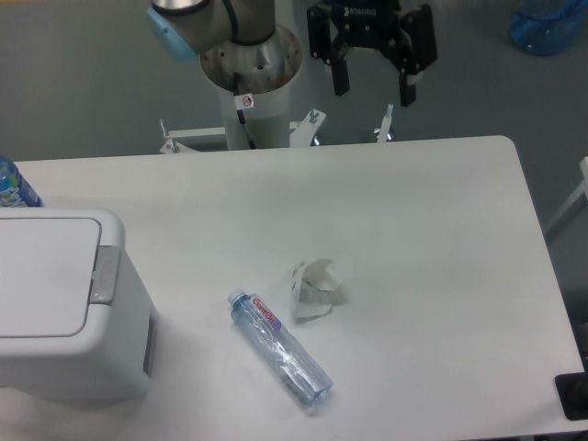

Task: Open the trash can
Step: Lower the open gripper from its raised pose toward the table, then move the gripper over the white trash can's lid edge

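The trash can (64, 308) is a large boxy white plastic bin with rounded corners, standing upright at the left edge of the bench (413, 230) (partly cut off by the frame). Its flat white lid lies shut; a grey push-button strip runs along the lid's right side.

Arm base column (250, 69) stands at top centre of frame, pale grey, with a light blue joint cap (172, 37) on its left side as seen by the camera. Upper links run out of frame at the top edge. Claw (373, 90) hangs to the right of the column, black body, pointing downward. Two fingers (340, 78) spread well apart, nothing between them. Claw sits beyond the far edge of the tabletop (413, 230), touching nothing.
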Robot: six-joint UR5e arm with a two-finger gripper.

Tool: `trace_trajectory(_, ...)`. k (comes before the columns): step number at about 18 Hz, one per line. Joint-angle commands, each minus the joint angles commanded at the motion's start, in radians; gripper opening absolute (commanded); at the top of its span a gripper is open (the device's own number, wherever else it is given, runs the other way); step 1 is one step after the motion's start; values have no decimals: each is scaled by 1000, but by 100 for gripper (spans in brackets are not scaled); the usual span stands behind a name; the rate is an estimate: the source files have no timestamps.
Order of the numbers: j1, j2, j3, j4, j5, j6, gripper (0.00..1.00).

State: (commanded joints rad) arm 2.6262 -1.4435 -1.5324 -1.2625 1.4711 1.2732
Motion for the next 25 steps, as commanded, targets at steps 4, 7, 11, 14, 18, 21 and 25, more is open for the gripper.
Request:
trace_trajectory(4,-6,3,2,0,3,-9,100)
trace_trajectory(7,-9,-5,8,5,-2,-43,100)
trace_trajectory(11,-32,-29,3,70,-11,-168,100)
trace_trajectory(14,-58,-44,3,92,-9,-230,100)
trace_trajectory(18,-103,-60,3,120,-9,-352,100)
trace_trajectory(21,-139,-83,-5,159,-9,-538,100)
trace_trajectory(25,-234,-132,-5,227,-11,-793,100)
